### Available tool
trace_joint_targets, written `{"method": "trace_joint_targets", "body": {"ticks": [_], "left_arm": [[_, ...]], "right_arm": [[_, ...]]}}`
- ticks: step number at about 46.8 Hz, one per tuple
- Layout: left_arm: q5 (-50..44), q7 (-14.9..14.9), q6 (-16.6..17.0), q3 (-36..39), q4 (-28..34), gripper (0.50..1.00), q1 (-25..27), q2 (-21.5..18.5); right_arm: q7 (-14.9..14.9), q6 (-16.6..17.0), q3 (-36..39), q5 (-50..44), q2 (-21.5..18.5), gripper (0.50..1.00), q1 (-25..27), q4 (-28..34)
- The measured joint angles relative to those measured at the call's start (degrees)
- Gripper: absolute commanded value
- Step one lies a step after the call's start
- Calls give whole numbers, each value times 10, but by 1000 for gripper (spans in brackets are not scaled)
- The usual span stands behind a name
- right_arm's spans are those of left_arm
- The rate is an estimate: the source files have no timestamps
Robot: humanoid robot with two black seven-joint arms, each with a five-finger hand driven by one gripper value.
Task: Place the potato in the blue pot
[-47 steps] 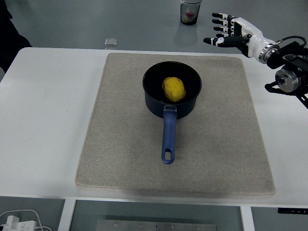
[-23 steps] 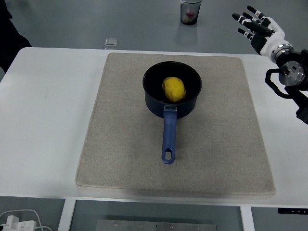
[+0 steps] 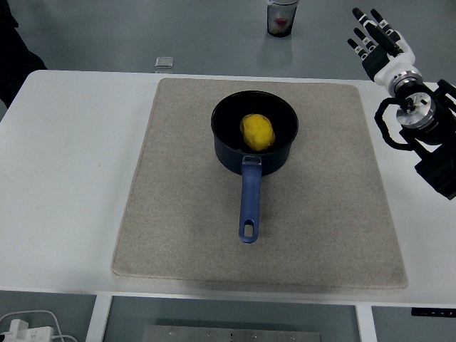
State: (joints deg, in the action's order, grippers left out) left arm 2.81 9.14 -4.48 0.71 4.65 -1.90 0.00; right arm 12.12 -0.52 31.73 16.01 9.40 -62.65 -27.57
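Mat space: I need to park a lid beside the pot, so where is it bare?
The mat is bare left and right of the blue pot, and beside its handle. Only the centre is taken, where the potato fills the pot.

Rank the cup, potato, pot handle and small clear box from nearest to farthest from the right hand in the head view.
From the right hand:
1. Cup, top centre, beyond the table.
2. Potato, inside the blue pot.
3. Small clear box, far-left.

Pot handle, mid-mat: too close to call against the box.
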Motion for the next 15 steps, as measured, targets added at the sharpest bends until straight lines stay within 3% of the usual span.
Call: {"method": "trace_joint_targets", "body": {"ticks": [15], "left_arm": [[0, 0, 0, 1, 0, 996, -2, 0]], "right_arm": [[56, 46, -2, -5, 2, 928, 29, 6]]}}
